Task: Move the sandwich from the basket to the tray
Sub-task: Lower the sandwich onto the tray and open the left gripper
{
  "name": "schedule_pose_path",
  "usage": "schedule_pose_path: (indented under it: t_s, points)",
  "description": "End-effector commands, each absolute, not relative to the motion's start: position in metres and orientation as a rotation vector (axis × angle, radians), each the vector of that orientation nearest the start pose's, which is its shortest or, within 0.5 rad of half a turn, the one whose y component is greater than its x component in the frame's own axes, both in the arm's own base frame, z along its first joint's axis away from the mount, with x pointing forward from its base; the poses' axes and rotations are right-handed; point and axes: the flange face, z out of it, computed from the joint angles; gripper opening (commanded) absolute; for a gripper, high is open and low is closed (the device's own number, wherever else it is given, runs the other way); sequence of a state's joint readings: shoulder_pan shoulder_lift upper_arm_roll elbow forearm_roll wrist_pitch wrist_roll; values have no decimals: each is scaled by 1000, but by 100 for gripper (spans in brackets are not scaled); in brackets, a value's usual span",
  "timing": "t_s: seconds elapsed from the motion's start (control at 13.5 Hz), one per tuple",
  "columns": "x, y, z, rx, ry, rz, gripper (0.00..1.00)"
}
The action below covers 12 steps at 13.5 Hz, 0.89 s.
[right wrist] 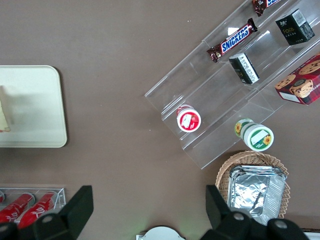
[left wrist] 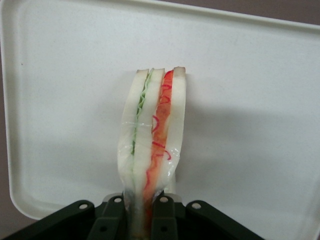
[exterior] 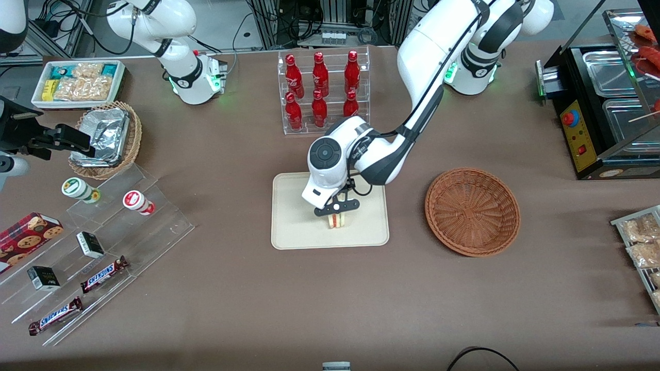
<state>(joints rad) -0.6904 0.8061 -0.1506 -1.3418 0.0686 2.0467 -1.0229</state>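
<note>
Fingers (left wrist: 112,212) pinch sandwich (left wrist: 152,135) upright over tray (left wrist: 250,75).

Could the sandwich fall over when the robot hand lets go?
Yes, perhaps. The gripper is over the tray, shut on the sandwich, which stands on a thin edge, so it may tip once released. Its clear wrapper also looks pinched between the fingers, so it might stick and get dragged upward. It sits well inside the tray's rim, so sliding off seems unlikely.
</note>
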Motion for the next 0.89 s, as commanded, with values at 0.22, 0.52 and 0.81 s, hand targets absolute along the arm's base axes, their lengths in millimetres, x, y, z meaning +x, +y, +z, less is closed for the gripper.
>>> schedule_pose_path:
  t_s: [0.22, 0.52, 0.81]
  points:
    - [512, -535, 236, -3068, -328, 84, 79]
    - [515, -535, 250, -3077, -335, 65, 100]
    - [514, -535, 286, -3086, -340, 50, 100]
